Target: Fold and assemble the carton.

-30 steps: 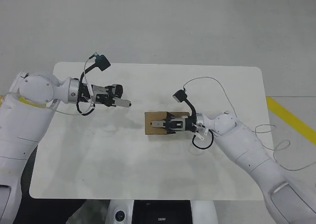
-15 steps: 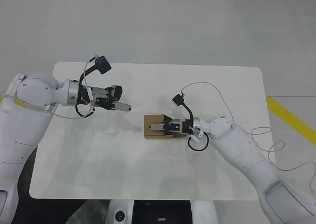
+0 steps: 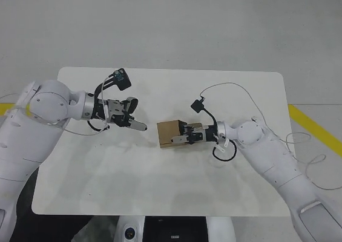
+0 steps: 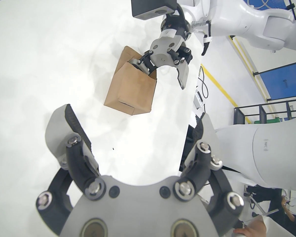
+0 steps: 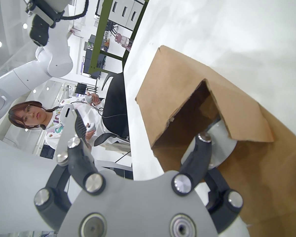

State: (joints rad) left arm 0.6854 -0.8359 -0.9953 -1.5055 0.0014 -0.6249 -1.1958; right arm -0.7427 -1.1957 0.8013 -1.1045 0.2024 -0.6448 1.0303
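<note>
Top view: right gripper (image 3: 184, 134), spread wide, has one finger inside the brown carton (image 3: 169, 134). Left gripper (image 3: 133, 115) hangs open nearby.

Brown cardboard carton (image 3: 169, 134), partly assembled, on its side on the table (image 3: 158, 181), one end open

A single brown carton (image 3: 171, 134) on a white desk (image 3: 128, 181) with rounded corners. Lying near the desk's middle, a little toward the robot's right, well apart from every edge. Facing the robot's left with its closed end, the robot's right with its open, flapped end.
</note>
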